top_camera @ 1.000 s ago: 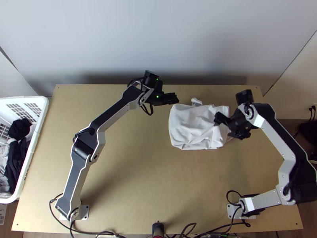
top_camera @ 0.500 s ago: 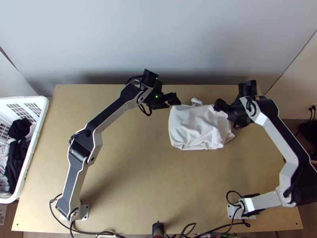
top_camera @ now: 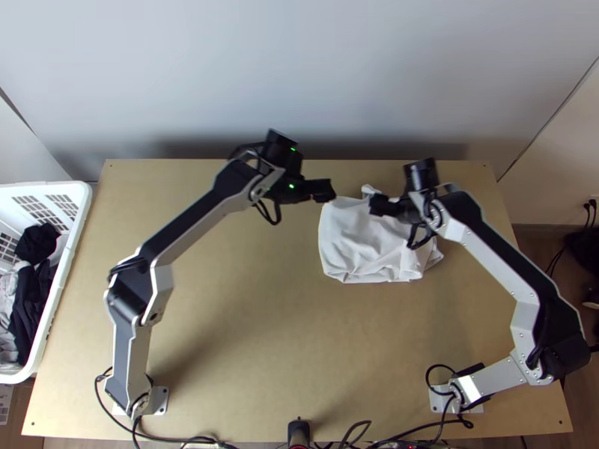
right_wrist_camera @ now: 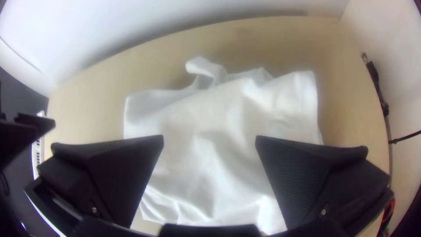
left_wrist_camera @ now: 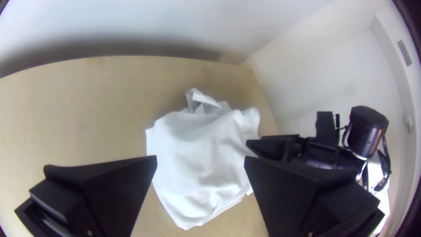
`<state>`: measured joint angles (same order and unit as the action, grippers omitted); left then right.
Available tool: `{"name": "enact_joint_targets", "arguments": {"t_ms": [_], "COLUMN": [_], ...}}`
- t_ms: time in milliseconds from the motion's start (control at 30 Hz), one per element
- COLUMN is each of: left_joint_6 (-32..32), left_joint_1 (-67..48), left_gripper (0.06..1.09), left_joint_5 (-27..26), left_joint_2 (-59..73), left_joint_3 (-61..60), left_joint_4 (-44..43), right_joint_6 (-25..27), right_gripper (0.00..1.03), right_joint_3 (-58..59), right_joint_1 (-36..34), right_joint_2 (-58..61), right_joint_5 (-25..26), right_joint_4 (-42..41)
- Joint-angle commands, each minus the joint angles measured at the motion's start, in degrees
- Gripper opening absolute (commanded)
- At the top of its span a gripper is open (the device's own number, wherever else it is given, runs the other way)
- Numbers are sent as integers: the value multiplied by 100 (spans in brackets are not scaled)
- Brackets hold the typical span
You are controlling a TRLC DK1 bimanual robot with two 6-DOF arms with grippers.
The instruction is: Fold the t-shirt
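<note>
The white t-shirt (top_camera: 363, 243) lies as a small, wrinkled, roughly square bundle on the table's far right part, a bit of cloth poking out at its far edge. My left gripper (top_camera: 326, 191) is at the bundle's far left corner; in the left wrist view the left gripper (left_wrist_camera: 200, 162) stands open, with the t-shirt (left_wrist_camera: 201, 153) beyond its fingers. Over the far right part of the cloth is my right gripper (top_camera: 382, 207). In the right wrist view the right gripper (right_wrist_camera: 209, 142) is open above the t-shirt (right_wrist_camera: 210, 131), nothing held between its fingers.
A white basket (top_camera: 64, 277) with dark and light clothes stands at the table's left edge. A grey-white wall (top_camera: 299, 75) rises behind the far edge. Cables run along the near edge. Bare wood (top_camera: 247, 322) spreads across the near middle.
The right gripper has gone from the t-shirt's right side leftward, over its far part. The left arm has shifted slightly left. The cloth's right side lies as it did earlier.
</note>
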<state>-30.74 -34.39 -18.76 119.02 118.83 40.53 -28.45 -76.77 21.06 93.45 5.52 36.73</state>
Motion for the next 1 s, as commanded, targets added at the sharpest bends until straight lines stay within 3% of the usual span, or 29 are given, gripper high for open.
{"name": "enact_joint_targets", "arguments": {"t_ms": [0,267,467,633,967], "left_joint_6": [112,130,165,156,130], "left_joint_1": [266,679,846,899,1031], "left_gripper": [103,103,103,103,103], "left_joint_5": [198,206,206,206,206], "left_joint_2": [-696,-1470,-1628,-1637,-1689], "left_joint_3": [-571,-1520,-1670,-1670,-1678], "left_joint_4": [-160,-564,-564,-643,-749], "right_joint_6": [419,454,393,-3,-12], "right_gripper": [97,98,98,98,98], "right_joint_3": [347,470,382,347,57], "right_joint_1": [689,803,742,724,-313], "right_joint_2": [288,1193,1703,1887,2116], "right_joint_5": [582,670,125,-332,-376], "right_joint_4": [-26,-456,-527,-210,-201]}}
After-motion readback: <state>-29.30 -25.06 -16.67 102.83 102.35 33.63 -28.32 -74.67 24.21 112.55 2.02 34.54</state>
